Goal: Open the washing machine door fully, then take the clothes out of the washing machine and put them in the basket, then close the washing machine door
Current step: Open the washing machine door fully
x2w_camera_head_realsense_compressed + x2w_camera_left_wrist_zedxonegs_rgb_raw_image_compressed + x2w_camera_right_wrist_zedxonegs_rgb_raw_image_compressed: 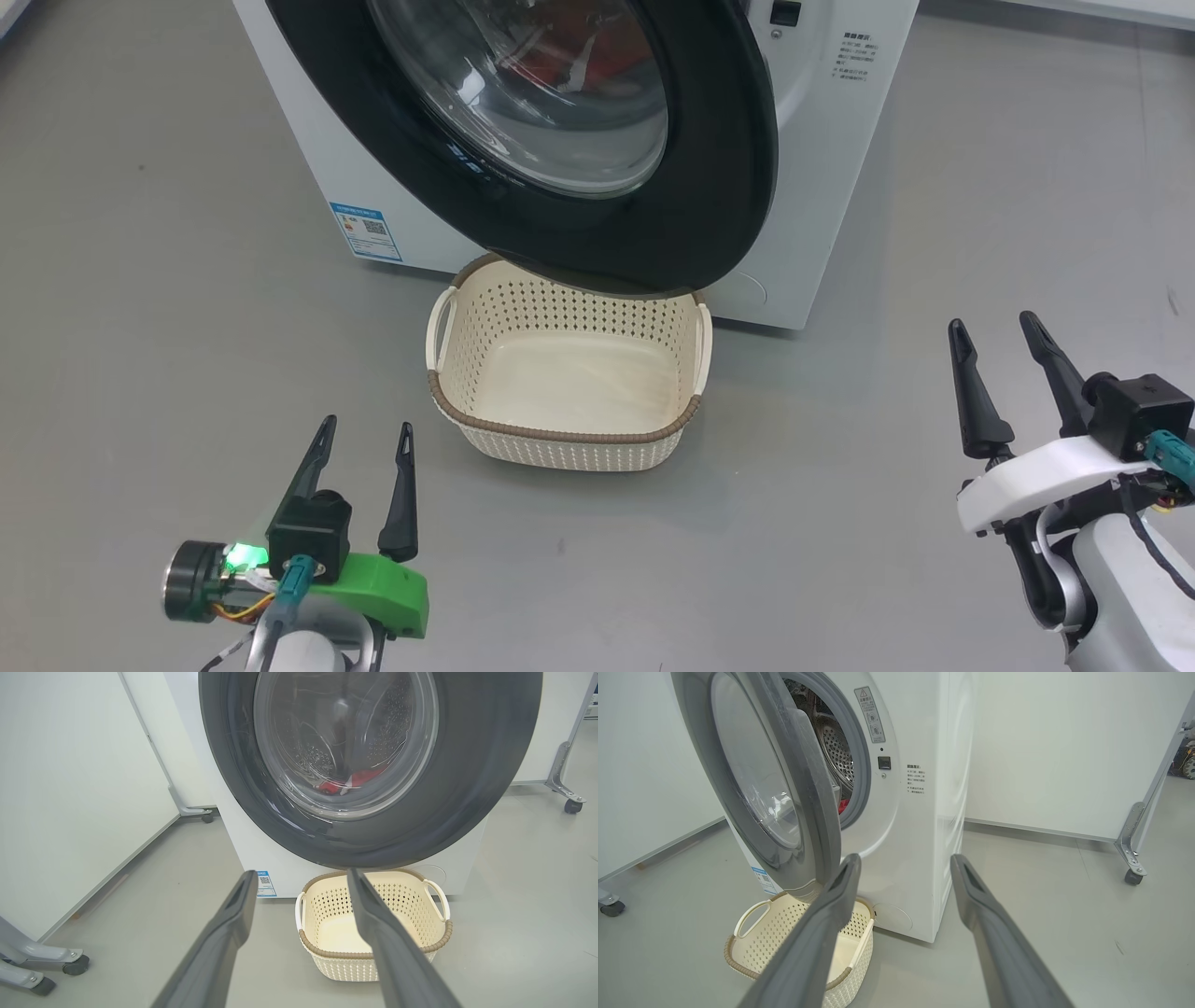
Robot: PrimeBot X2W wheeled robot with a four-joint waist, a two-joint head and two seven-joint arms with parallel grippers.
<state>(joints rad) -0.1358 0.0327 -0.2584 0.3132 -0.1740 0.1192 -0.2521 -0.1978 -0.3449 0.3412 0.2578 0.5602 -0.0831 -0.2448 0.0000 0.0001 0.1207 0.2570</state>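
Two claws, both spread wide and holding nothing: left claw [367, 425] at lower left of the head view, right claw [991, 322] at lower right, each well apart from the washing machine [840, 187] at the top of the frame. Washing machine door [728, 168] at upper centre, ajar but far from fully open, its lower edge overlapping the far rim of the basket [560, 435] at mid-frame. Clothes [362, 779] red, low in the drum [838, 751], glimpsed through the glass at the centre of the left wrist view. Step in hand, by judgement: swinging the door right back. Likely trouble from here: a claw tip skidding off the glossy black ring, for lack of any edge to hook; the door drifting shut again if left short of its stop; the basket knocked aside by an arm reaching past, being light and right under the opening; a garment catching on the grey gasket [864, 760] or dropping on the floor [140, 327] beside so small a basket. Clearance between door and basket rim: cannot tell.
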